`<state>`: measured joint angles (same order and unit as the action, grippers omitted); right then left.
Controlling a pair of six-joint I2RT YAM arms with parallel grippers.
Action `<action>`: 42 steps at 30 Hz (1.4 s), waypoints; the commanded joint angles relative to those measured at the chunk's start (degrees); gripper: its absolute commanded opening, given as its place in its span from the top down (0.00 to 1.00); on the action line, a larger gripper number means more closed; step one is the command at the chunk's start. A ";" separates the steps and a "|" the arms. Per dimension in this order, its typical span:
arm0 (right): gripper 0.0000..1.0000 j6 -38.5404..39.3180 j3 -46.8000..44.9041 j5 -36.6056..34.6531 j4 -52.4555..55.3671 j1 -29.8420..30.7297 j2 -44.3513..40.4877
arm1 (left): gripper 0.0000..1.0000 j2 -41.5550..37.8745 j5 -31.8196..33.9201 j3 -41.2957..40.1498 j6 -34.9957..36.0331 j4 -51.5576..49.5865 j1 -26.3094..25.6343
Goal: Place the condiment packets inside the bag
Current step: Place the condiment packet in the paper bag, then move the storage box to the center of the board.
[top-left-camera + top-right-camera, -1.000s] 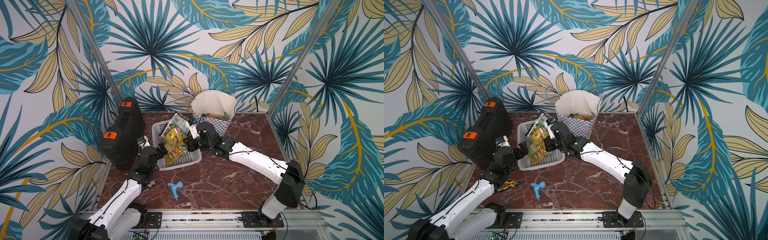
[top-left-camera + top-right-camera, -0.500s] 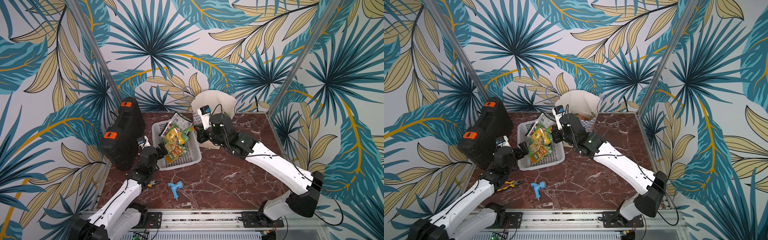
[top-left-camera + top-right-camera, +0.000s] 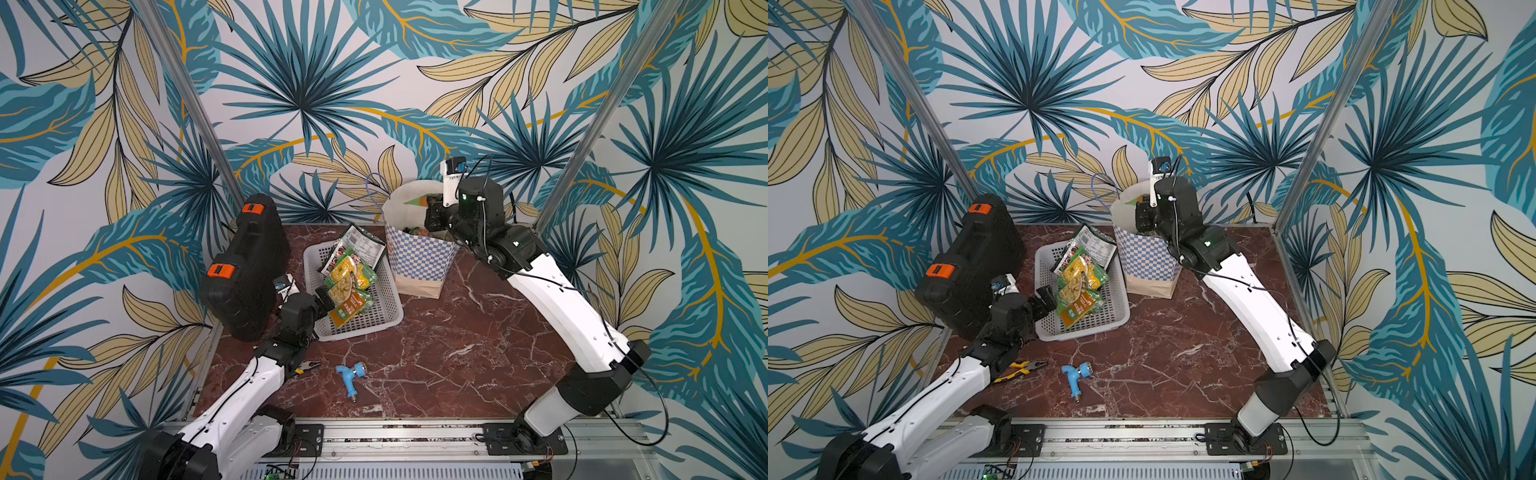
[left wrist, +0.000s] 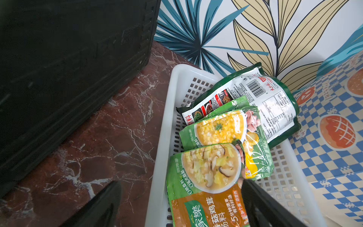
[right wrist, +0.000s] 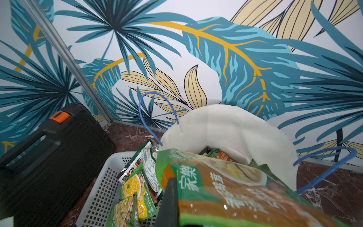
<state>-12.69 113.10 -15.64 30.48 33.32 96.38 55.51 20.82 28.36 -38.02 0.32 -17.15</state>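
Right jaws clamp green packet (image 5: 225, 186) over bag (image 3: 415, 257); left jaws spread at basket (image 3: 365, 328), black case (image 3: 245, 266) beside.

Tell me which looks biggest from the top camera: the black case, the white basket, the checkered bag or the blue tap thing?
In a top view, biggest to smallest:
1. black case
2. white basket and checkered bag: they look about alike, so no ranking between them
3. blue tap thing
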 commanded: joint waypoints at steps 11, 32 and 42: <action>0.55 -3.40 -0.82 12.49 6.83 -2.52 3.64 | 0.00 -1.43 3.93 1.60 -2.14 -5.66 0.40; 0.30 -3.21 -30.83 20.12 1.08 4.28 -15.19 | 0.00 -3.73 -0.87 12.49 -5.06 -30.55 0.45; 0.28 -6.88 -48.00 24.53 -6.36 4.89 -18.07 | 0.00 1.56 -11.15 11.32 -7.76 -38.18 0.45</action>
<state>-17.67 68.53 6.61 27.79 37.91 77.76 56.18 12.40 39.70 -43.94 -34.61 -17.08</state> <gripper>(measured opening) 0.720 0.999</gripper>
